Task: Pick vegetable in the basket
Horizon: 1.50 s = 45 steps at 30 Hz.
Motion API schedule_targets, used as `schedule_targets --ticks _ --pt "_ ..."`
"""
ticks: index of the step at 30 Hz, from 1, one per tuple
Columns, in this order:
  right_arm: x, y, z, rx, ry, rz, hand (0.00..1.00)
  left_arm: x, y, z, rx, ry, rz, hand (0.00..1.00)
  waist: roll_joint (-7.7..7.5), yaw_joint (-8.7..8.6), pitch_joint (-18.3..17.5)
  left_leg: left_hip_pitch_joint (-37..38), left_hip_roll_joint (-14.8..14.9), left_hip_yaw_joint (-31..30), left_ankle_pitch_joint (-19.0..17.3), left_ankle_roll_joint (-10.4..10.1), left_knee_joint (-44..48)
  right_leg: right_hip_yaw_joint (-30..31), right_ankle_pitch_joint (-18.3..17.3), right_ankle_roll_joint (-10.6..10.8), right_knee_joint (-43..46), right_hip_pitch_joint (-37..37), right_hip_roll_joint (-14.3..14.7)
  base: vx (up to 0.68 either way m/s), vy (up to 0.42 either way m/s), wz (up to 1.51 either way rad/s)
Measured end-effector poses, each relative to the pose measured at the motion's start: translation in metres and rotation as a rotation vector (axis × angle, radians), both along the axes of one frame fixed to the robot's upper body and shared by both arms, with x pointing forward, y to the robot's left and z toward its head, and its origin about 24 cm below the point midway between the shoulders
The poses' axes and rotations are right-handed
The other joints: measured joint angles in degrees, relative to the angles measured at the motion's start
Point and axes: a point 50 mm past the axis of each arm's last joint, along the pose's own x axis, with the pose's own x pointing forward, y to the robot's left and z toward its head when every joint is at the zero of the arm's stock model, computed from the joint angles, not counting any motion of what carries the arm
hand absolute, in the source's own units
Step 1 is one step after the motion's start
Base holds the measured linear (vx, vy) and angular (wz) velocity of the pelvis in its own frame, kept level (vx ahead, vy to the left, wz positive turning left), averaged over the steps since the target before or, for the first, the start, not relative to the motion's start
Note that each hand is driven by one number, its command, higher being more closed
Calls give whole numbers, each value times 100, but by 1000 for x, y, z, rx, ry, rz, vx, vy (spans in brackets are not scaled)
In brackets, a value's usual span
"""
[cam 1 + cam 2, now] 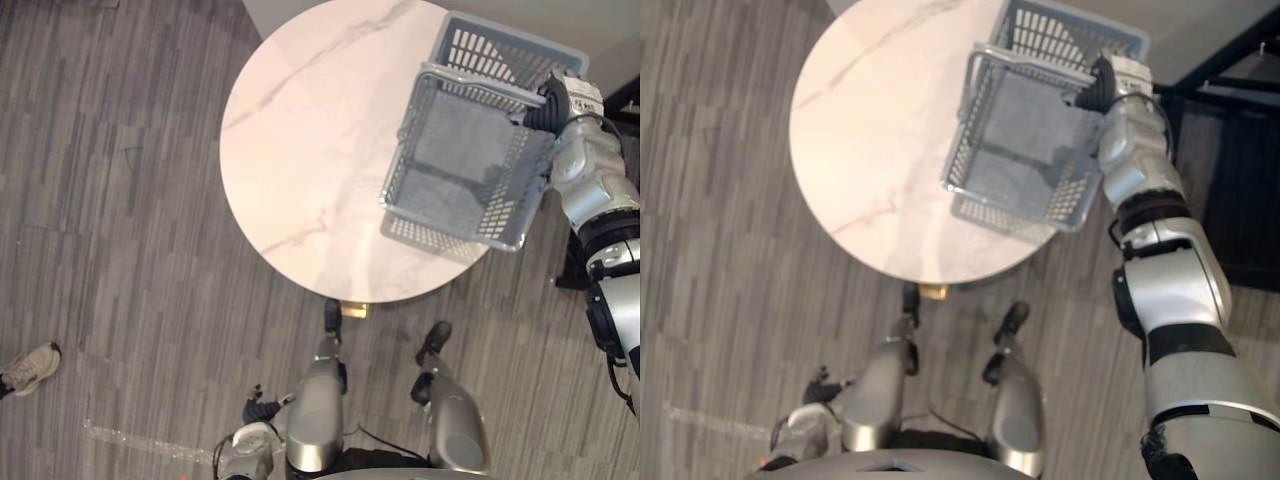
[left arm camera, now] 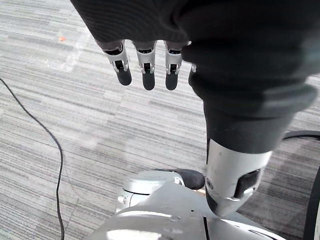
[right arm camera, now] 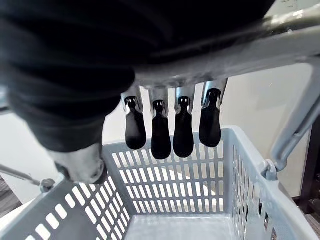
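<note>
Grey plastic basket [image 1: 452, 232] stands level just under the right robot hand [image 1: 552, 108], whose fingers [image 3: 160, 131] curl over its handle [image 3: 240, 55], on the marble worktop [image 1: 300, 150]. Left robot hand [image 2: 145, 70] hangs low over the floor [image 2: 50, 125], fingers straight and relaxed.

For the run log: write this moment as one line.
right robot hand: closing on basket handle above table | basket: no vegetable visible | left robot hand: open, idle
</note>
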Motion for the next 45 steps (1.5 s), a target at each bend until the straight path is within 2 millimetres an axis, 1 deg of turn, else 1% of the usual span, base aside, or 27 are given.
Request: schedule_targets --ticks 3,5,6,8,10,11,12,13,15,16,18,20,21,22,23,25,29,31,32,34,35,37,39,41,43,44,45 --pt "-1 7 -7 -57 16 29 100 0 0 0 1 3 -1 0 -1 -1 0 55 13 14 0 -1 0 25 -1 -1 21 35 6 6 1 -5" --pt "-2 22 -16 -136 35 87 100 0 0 0 7 6 -10 0 -4 -16 -2 95 24 34 0 -1 -1 67 -3 -2 59 37 9 0 0 -8" --pt "-2 25 -18 -149 39 102 100 0 0 0 7 6 -12 0 -5 -16 -2 104 28 39 0 -1 -1 79 -3 -2 65 37 12 -7 1 -9" --pt "-4 43 -25 -212 71 180 100 -1 0 -1 8 13 -13 0 -31 -8 -12 167 61 90 -1 -1 -4 143 -3 -3 85 50 42 -13 -2 -11" --pt "-5 56 -32 -259 97 241 100 -1 1 -1 8 13 -11 0 -37 -4 -14 221 86 105 -1 -2 -4 154 -3 -3 82 97 67 -9 -7 -9" --pt "-7 69 -39 -288 117 293 100 -2 1 -1 8 17 -3 0 -66 0 -24 256 107 144 -2 -3 -4 183 -3 -4 83 110 87 -13 -12 -12" --pt "-10 87 -45 -328 133 367 100 -3 3 -1 8 21 11 0 -98 -13 -35 274 121 165 -2 -3 -4 211 0 -7 83 111 103 -10 -9 -12" --pt "-10 90 -46 -339 136 378 100 -3 3 -1 7 23 13 0 -103 -13 -37 277 124 168 -2 -3 -4 217 2 -9 83 111 106 -6 -6 -9" --pt "-16 112 -56 -404 178 479 100 -4 6 -1 19 35 7 0 -198 1 -86 318 141 188 -1 -3 -4 249 12 -23 82 132 125 6 -3 -6" --pt "-17 117 -59 -418 192 504 100 -4 7 -1 24 39 7 0 -228 3 -102 340 145 194 -1 -3 -4 256 12 -23 80 150 129 25 -4 -3" --pt "-24 139 -71 -448 225 597 100 -8 12 -2 31 51 31 0 -402 13 -206 423 155 233 -1 -7 -4 299 12 -23 70 218 138 27 -1 -7" --pt "-30 151 -72 -471 225 656 100 -9 18 -2 47 65 33 0 -519 17 -272 469 155 308 -1 -7 -4 334 12 -23 71 243 134 17 8 -7" --pt "-32 153 -73 -471 222 672 100 -10 20 -1 53 69 34 0 -550 13 -292 496 152 308 -1 -7 -4 334 12 -23 68 272 131 7 13 -4" --pt "-35 155 -76 -476 224 690 100 -11 23 -1 62 74 31 0 -616 13 -343 545 148 316 -2 -8 -4 345 12 -22 67 311 127 5 10 -3" --pt "-37 156 -78 -476 228 699 100 -12 25 -1 67 76 33 0 -682 4 -389 593 147 317 -3 -9 -4 351 12 -22 64 358 126 0 0 0" --pt "-38 155 -84 -478 243 703 100 -13 28 0 82 83 24 0 -749 -2 -455 671 147 317 -6 -11 -5 362 12 -21 59 427 126 -1 5 -2" --pt "-48 154 -105 -480 297 743 100 -19 29 -3 95 118 8 0 -777 -9 -718 762 145 320 -8 -11 -7 369 27 1 -28 555 137 0 0 0" --pt "-54 153 -108 -492 308 768 100 -21 29 -3 97 126 10 0 -779 -33 -735 859 148 325 -22 -9 -8 384 27 2 -36 642 142 -9 8 -4" --pt "-61 150 -112 -497 315 795 100 -27 30 -5 96 143 13 0 -792 -75 -856 876 149 333 -39 0 -8 416 35 16 -60 657 150 -7 7 -6" --pt "-69 149 -119 -488 324 821 100 -35 30 -7 97 166 15 0 -796 -161 -1020 884 145 340 -49 -7 -8 428 54 33 -120 689 156 16 6 -8" --pt "-77 146 -125 -481 338 841 100 -42 31 -9 96 188 14 0 -792 -203 -1152 944 144 396 -68 -9 -8 485 61 36 -134 715 159 39 5 -16" --pt "-83 143 -129 -465 351 860 100 -47 31 -10 102 205 4 0 -783 -283 -1185 1067 146 463 -92 -6 -9 521 61 37 -149 809 161 28 5 -16" --pt "-97 130 -139 -429 392 868 100 -55 32 -11 104 237 -16 0 -782 -338 -1403 1088 140 517 -129 -2 -13 605 86 49 -200 803 167 22 5 -15" --pt "-105 117 -143 -403 417 865 100 -57 32 -12 95 245 -21 0 -777 -341 -1467 1163 135 618 -153 1 -30 690 114 50 -235 828 169 22 4 -22" --pt "-110 107 -144 -382 423 842 100 -60 32 -12 91 252 -26 0 -764 -406 -1512 1216 127 666 -173 2 -35 749 120 54 -235 847 167 11 6 -17" --pt "-112 100 -144 -350 431 826 100 -63 31 -13 90 262 -53 0 -753 -474 -1523 1274 112 688 -184 -11 -9 769 120 55 -239 900 159 15 9 -8" --pt "-114 95 -146 -337 437 818 100 -65 31 -13 92 267 -53 0 -751 -482 -1559 1288 108 716 -192 -15 -9 795 120 56 -240 899 156 20 12 -14"
